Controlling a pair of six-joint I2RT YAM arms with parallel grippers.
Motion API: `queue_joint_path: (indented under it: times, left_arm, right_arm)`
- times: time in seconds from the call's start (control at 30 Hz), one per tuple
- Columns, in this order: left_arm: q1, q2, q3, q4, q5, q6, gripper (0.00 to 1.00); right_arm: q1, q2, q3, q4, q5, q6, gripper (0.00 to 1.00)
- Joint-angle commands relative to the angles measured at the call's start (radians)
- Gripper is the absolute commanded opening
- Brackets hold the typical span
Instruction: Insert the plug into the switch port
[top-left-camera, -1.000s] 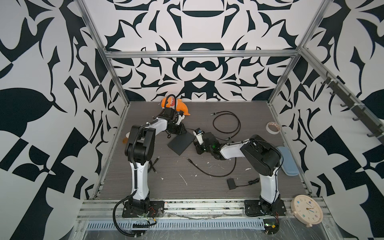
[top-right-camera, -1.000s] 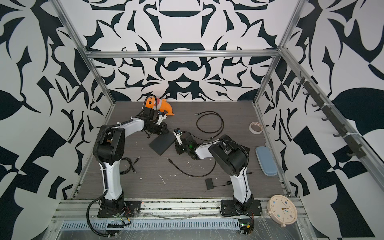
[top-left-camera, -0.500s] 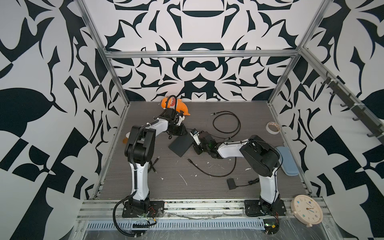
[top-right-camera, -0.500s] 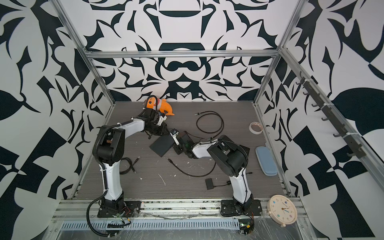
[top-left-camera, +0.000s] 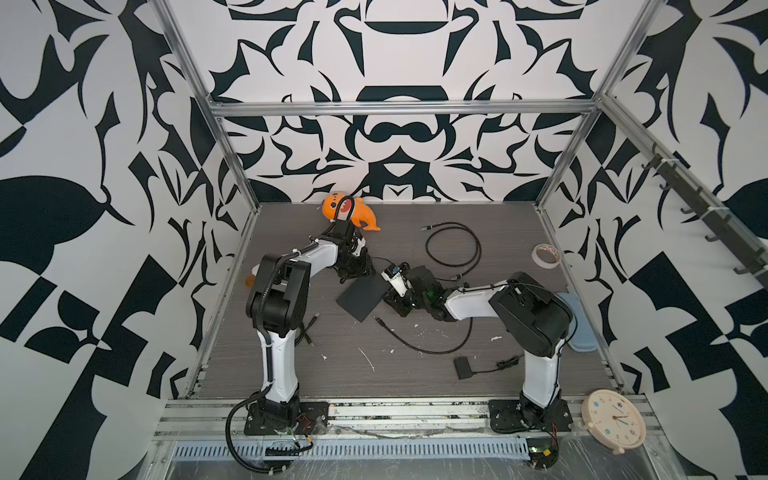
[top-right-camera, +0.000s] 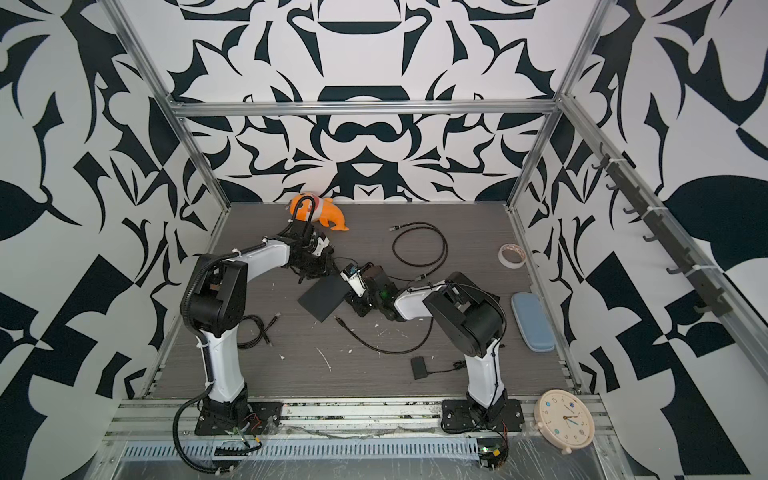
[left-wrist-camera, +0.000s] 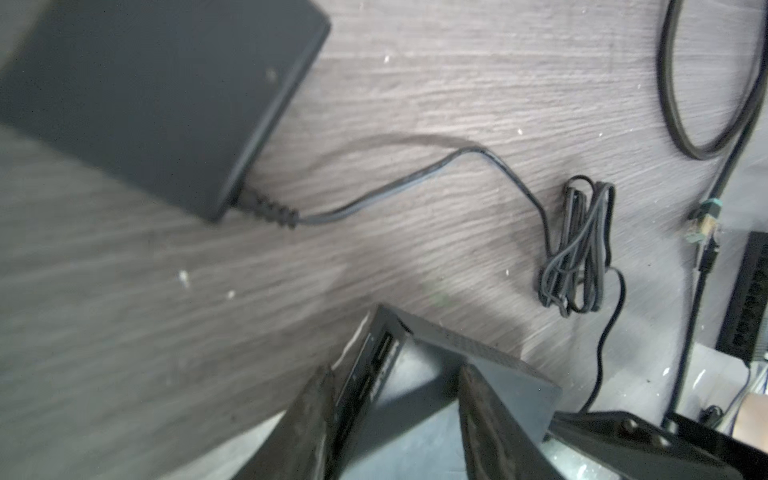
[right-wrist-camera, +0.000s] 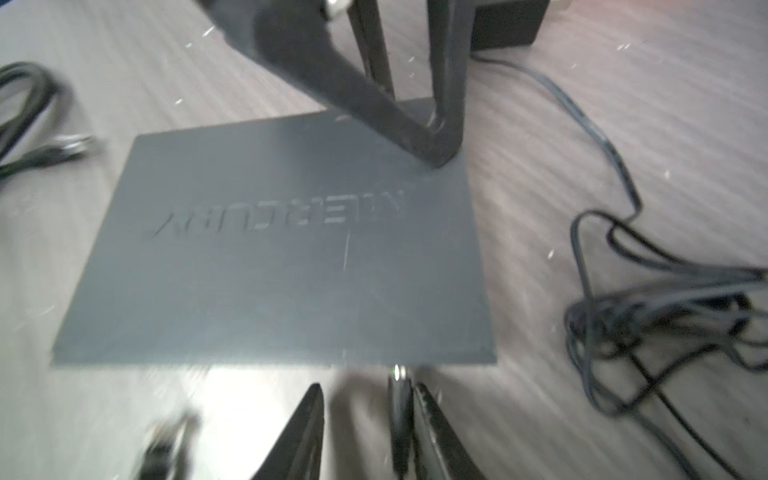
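Observation:
The switch (right-wrist-camera: 282, 249), a flat dark grey box with raised letters, lies on the table and shows in both top views (top-left-camera: 360, 297) (top-right-camera: 323, 296). My right gripper (right-wrist-camera: 368, 419) stands open at its near edge. The thin black plug (right-wrist-camera: 398, 399) rests against one finger (right-wrist-camera: 432, 428), and its shiny tip meets the switch's edge. My left gripper (left-wrist-camera: 395, 399) is open. Its jaws stand apart astride a far corner of the switch (left-wrist-camera: 478, 357), beside the port face. From above, the left gripper (top-left-camera: 356, 269) and right gripper (top-left-camera: 395, 304) flank the switch.
A black power brick (left-wrist-camera: 166, 95) with a bundled lead (left-wrist-camera: 577, 249) lies behind the switch. Around it are a loose black cable (top-left-camera: 419, 345), a coiled cable (top-left-camera: 453, 245), an orange toy fish (top-left-camera: 351, 212), a tape roll (top-left-camera: 546, 257), a blue case (top-left-camera: 577, 324) and a small black box (top-left-camera: 462, 368).
My right gripper has edged left toward the switch's side and its jaws have come apart. The left arm stays at the switch's far corner.

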Motion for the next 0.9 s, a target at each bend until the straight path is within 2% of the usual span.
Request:
queue_joint_path:
  times: [0.0,0.17,0.37,0.67,0.87]
  left_arm:
    - [0.014,-0.054,-0.028,-0.031,-0.058,-0.057,0.52]
    - [0.018,-0.061,-0.017,-0.003,-0.074,-0.079,0.53]
    - [0.017,-0.105,-0.056,0.029,-0.101,-0.121,0.54]
    - [0.021,-0.115,-0.152,0.091,-0.136,-0.123,0.55]
    - [0.023,-0.109,-0.173,0.114,-0.096,-0.129,0.54]
  right_arm:
    - [-0.018,-0.105,-0.007,-0.061,-0.07,-0.048,0.41]
    - [-0.069,-0.171,-0.021,-0.095,-0.129,-0.069,0.41]
    - [-0.087,-0.146,0.015,-0.209,-0.14,-0.155,0.39]
    - [-0.077,-0.074,0.02,-0.115,-0.124,-0.091,0.34]
    - [-0.068,-0.027,0.029,-0.062,-0.107,-0.086,0.25]
